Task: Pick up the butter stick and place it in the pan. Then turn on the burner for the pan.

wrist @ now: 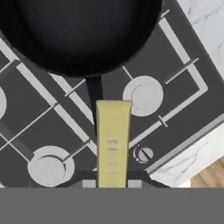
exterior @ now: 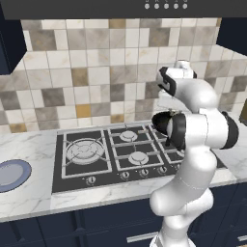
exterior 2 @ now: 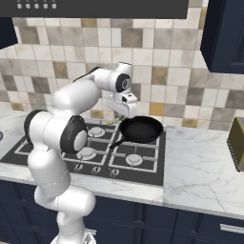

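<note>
Pale yellow butter stick, thin rectangular bar, one piece, clamped between the fingers, hanging above the hob near the handle of the pan. One black pan. Five knobs along the hob's front.

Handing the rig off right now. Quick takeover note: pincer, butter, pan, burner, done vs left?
Pincer: shut on the butter stick, carried above the stove, just short of the pan's handle.
Pan: on the right rear grate, nothing in it, handle pointing to the front left.
Done: butter picked up.
Left: carry it over the pan, release, then turn the knob for the pan's burner; which of the knobs along the front edge serves it I cannot tell.
</note>
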